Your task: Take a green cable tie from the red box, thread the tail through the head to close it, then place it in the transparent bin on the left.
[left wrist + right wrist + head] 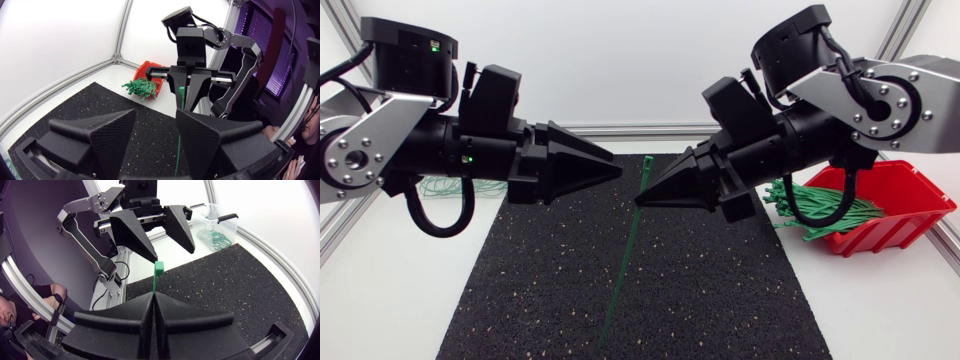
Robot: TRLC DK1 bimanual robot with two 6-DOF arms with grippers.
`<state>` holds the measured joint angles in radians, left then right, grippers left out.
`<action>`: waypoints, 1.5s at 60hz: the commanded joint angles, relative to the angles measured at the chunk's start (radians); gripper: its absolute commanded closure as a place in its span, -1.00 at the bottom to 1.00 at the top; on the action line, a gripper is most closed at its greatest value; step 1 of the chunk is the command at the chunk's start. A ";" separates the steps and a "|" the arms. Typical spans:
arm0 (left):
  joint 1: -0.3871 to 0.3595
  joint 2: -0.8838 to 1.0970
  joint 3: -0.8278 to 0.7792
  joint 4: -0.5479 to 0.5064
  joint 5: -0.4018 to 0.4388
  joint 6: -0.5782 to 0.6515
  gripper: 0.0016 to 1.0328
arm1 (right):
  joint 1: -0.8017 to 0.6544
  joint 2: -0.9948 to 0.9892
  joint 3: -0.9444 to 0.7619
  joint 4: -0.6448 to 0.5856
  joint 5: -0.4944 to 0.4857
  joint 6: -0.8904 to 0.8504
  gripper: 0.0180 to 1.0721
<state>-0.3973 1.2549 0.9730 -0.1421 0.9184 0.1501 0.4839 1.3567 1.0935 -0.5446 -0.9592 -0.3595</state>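
Black speckled matting [720,290] covers the worktop between my two arms. My right claw [645,198] is clenched on a green cable tie [620,275] just below its head. The tail hangs towards the mat, though I can't tell whether its tip touches. My left claw [612,166] faces it, released and holding nothing. With one tie out of the red box [910,195], I judge threading is the step in hand. Next, the left claw must catch the tie at its head end, above the right claw's grip. The transparent bin [231,226] waits behind it.
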 commanded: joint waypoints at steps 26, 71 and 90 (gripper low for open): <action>-0.040 0.020 -0.013 0.022 0.030 0.071 -0.11 | 0.032 0.061 0.080 -0.077 0.005 -0.082 0.89; -0.008 0.032 0.009 0.022 0.132 -0.050 0.02 | 0.009 0.179 0.201 -0.207 -0.125 -0.082 0.89; -0.002 0.047 0.015 0.059 0.131 -0.076 0.27 | 0.016 0.185 0.195 -0.204 -0.125 -0.082 0.89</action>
<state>-0.4068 1.2881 0.9714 -0.1001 1.0393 0.0971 0.4957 1.5265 1.2755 -0.7376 -1.0771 -0.4236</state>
